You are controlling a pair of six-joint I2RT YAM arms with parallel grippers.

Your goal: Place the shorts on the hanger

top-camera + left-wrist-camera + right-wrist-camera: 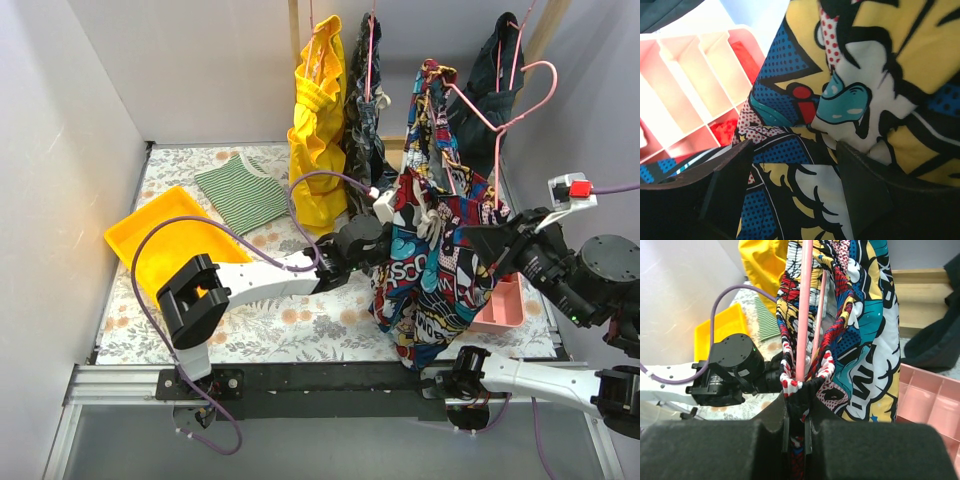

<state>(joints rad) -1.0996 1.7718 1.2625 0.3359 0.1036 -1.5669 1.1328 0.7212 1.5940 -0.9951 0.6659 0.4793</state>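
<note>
The comic-print shorts (pixel 430 260) hang in mid-air over the table's right half, draped on the pink wire hanger (pixel 500 115), whose hook points up to the right. My right gripper (pixel 487 243) is shut on the waistband of the shorts (pixel 860 335). The hanger's wire (pixel 804 310) rises straight out of that pinched fold, just above the right gripper (pixel 801 427). My left gripper (pixel 378 245) is at the shorts' left side. In the left wrist view it (pixel 795 190) is open, its fingers (pixel 730 185) wide apart with the printed cloth (pixel 850 85) between and beyond them.
A yellow tray (pixel 160 235) and a green striped cloth (pixel 240 190) lie at the left. A yellow garment (pixel 318 130), a dark patterned garment (pixel 362 110) and a dark one (pixel 500 70) hang at the back. A pink compartment tray (pixel 500 305) sits under the shorts.
</note>
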